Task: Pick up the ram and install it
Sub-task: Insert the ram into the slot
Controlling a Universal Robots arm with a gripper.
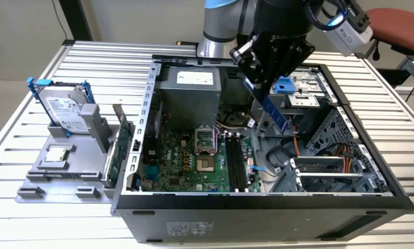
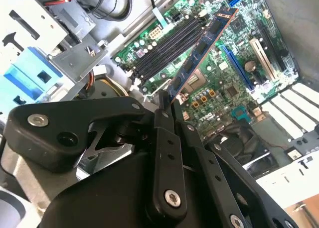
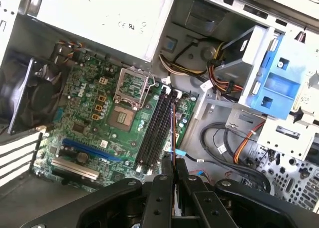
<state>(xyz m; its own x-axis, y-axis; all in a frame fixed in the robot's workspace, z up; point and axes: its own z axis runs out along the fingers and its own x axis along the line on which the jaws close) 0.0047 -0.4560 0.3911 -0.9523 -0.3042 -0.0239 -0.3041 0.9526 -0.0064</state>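
Observation:
My gripper (image 1: 260,83) is shut on the ram (image 1: 276,111), a thin bluish stick that hangs slanted above the open computer case (image 1: 262,205). In the second wrist view the ram (image 2: 202,46) juts out from between my fingertips (image 2: 167,106) over the green motherboard (image 2: 234,88). It shows edge-on in the first wrist view, where the ram (image 3: 173,133) rises from the gripper (image 3: 173,169) right above the long black memory slots (image 3: 155,131). These slots (image 1: 236,162) lie on the motherboard below and toward the front of the case, apart from the stick.
A hard drive (image 1: 65,111) and a small chip (image 1: 57,154) rest on a grey holder at the exterior view's left. Inside the case are the power supply (image 1: 193,88), a blue drive bracket (image 1: 285,85), cables (image 1: 283,155) and a fan (image 3: 30,96).

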